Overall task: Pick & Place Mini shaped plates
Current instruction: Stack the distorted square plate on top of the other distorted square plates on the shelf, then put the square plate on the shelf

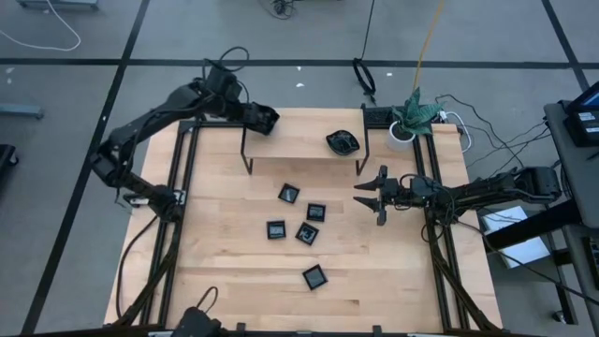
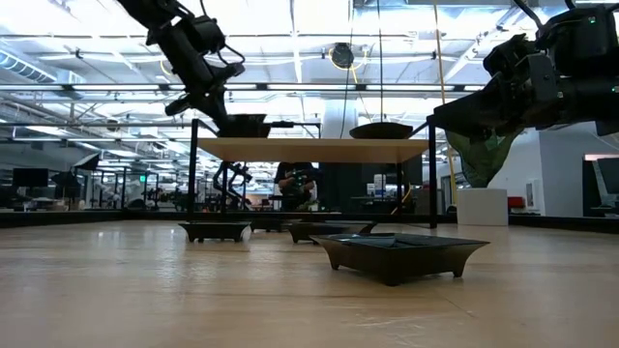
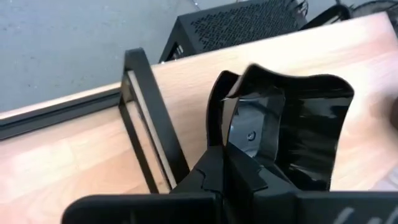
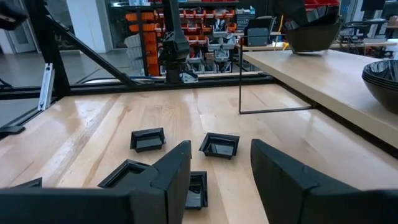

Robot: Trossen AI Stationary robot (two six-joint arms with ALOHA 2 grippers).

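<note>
Currently one wavy-rimmed plate point(image 3: 292, 130) is clamped in the left tool point(image 1: 265, 118), above the raised shelf point(image 1: 309, 140) at its left end. Stack of round plates point(image 1: 343, 142) sits on shelf's right part. Five square plates point(image 1: 308, 233) lie scattered on the bench point(image 1: 234, 271) below. Right tool point(image 1: 372, 196) hovers just right of them, fingers apart, empty.

A raised wooden shelf point(image 1: 304, 133) on thin black legs stands at the upper middle of the wooden table point(image 1: 225, 271). At upper right, a white pot point(image 1: 401, 134) holds a green plant point(image 1: 417, 109). Cables point(image 1: 491, 131) trail right.
</note>
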